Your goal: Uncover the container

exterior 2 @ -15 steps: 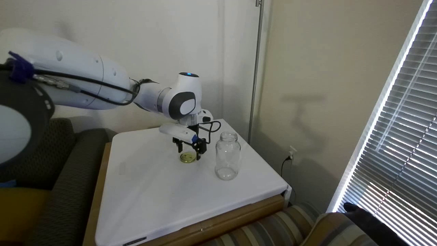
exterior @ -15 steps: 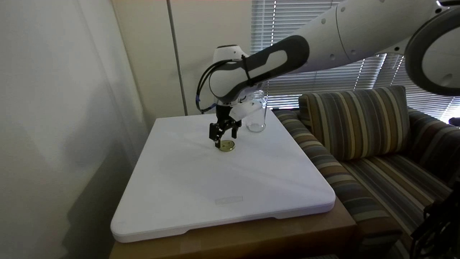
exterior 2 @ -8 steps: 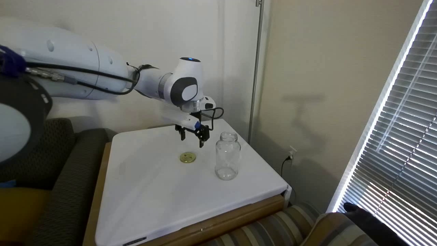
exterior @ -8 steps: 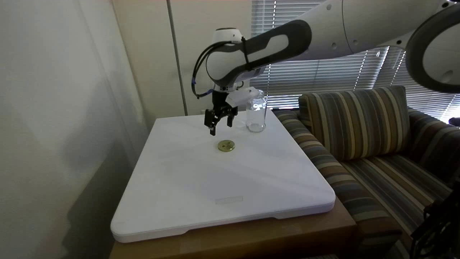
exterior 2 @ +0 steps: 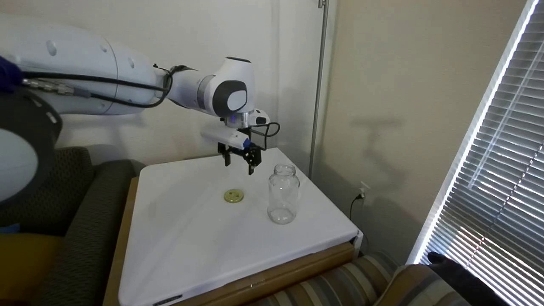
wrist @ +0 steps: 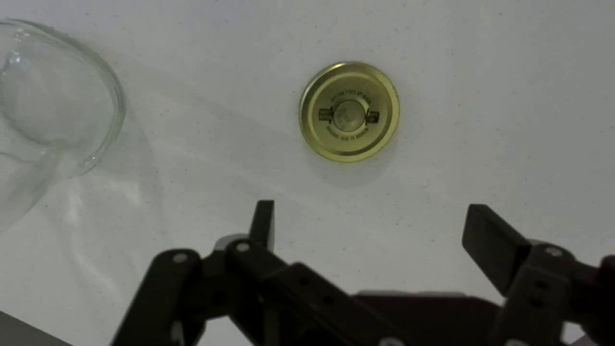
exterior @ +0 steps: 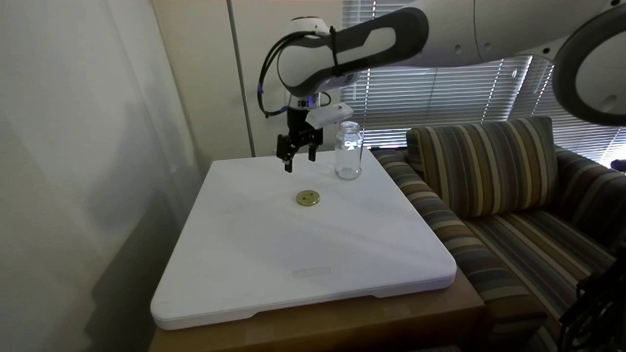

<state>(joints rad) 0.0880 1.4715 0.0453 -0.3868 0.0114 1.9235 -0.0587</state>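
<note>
The container, a clear glass jar, stands upright and open-topped on the white table in both exterior views (exterior: 347, 154) (exterior 2: 283, 195). It is cut off at the left edge of the wrist view (wrist: 62, 91). The yellowish round lid lies flat on the table, apart from the jar, in both exterior views (exterior: 308, 198) (exterior 2: 233, 196). It also shows above the fingertips in the wrist view (wrist: 349, 113). My gripper (exterior: 300, 163) is open and empty, raised above the table. Its two fingers are wide apart in an exterior view (exterior 2: 239, 167) and in the wrist view (wrist: 370, 206).
The white table (exterior: 303, 244) stands beside a striped armchair (exterior: 489, 166). Walls and a vertical pole (exterior 2: 319, 85) are behind the table. Window blinds (exterior 2: 501, 148) are near the jar's side. A dark couch (exterior 2: 80, 204) borders the table too.
The gripper has risen straight up from around the lid, drifting slightly away from it, and stays open. The lid and the jar have not moved.
</note>
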